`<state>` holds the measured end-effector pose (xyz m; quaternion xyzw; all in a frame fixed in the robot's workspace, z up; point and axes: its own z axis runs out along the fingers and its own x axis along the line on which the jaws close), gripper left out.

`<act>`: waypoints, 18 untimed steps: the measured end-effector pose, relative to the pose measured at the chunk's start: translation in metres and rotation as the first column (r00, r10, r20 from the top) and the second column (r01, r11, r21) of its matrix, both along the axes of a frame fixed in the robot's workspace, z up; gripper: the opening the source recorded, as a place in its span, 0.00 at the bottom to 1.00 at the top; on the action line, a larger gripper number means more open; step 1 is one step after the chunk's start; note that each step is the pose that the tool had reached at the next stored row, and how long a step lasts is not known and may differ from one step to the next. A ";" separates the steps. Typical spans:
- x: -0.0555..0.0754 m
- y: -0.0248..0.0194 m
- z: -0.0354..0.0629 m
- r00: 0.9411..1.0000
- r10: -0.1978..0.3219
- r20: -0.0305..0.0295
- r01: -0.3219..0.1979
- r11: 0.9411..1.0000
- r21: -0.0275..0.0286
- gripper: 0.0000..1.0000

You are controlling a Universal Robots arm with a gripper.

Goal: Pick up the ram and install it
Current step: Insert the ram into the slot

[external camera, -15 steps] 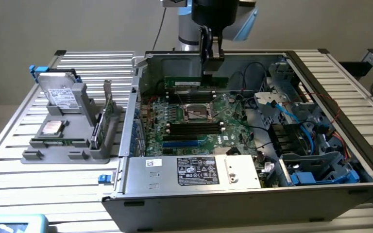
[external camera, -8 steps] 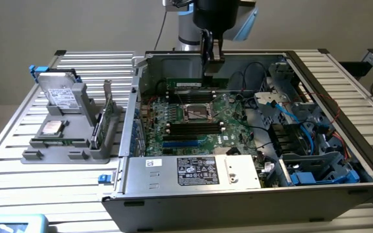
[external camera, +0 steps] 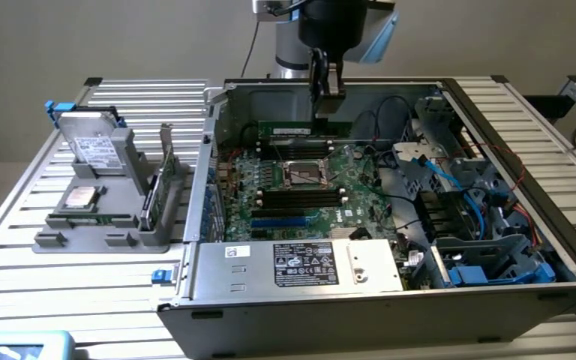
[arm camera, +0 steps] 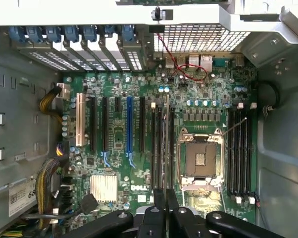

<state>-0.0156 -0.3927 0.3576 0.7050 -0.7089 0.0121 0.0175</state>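
pincer grips the ram, edge-on, chips hidden, above the motherboard.

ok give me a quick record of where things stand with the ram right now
gripper: shut on the ram, down inside the open computer case
ram: lined up along the black memory slots beside the cpu socket
seated: cannot tell
outside the case: grey holder on the exterior view's left, with a drive and an upright card
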 end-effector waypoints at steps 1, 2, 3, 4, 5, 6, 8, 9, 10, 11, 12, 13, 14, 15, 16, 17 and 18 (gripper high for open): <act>0.000 0.0000 -0.0006 1.000 0.000 0.000 0.000 1.000 -0.001 0.13; 0.000 0.0001 -0.0012 1.000 0.000 0.000 0.000 1.000 -0.002 0.13; 0.000 0.0001 -0.0018 1.000 0.000 0.000 0.000 1.000 -0.003 0.13; 0.000 0.0001 -0.0024 1.000 0.000 0.001 0.000 1.000 -0.006 0.13; 0.000 0.0001 -0.0033 1.000 0.000 0.002 0.000 1.000 -0.008 0.13; 0.000 0.0001 -0.0040 1.000 0.000 0.004 0.000 1.000 -0.010 0.13; 0.000 0.0001 -0.0056 1.000 0.000 0.008 0.000 1.000 -0.014 0.13; 0.000 0.0002 -0.0062 1.000 0.000 0.011 0.000 1.000 -0.016 0.13; 0.000 0.0005 -0.0068 1.000 0.000 0.015 0.000 1.000 -0.018 0.13; 0.000 0.0012 -0.0076 1.000 0.000 0.018 0.000 1.000 -0.019 0.13; 0.000 0.0023 -0.0084 1.000 0.000 0.020 0.000 1.000 -0.021 0.13; 0.000 0.0035 -0.0090 1.000 0.000 0.021 0.000 1.000 -0.025 0.13; 0.000 0.0048 -0.0098 1.000 0.000 0.022 0.000 1.000 -0.030 0.13; 0.000 0.0061 -0.0105 1.000 0.000 0.022 0.000 0.999 -0.036 0.13; 0.000 0.0074 -0.0111 1.000 0.001 0.023 0.000 0.999 -0.043 0.13; 0.000 0.0086 -0.0119 1.000 0.001 0.023 0.000 0.999 -0.049 0.13; 0.000 0.0093 -0.0128 1.000 0.001 0.024 0.000 0.999 -0.050 0.13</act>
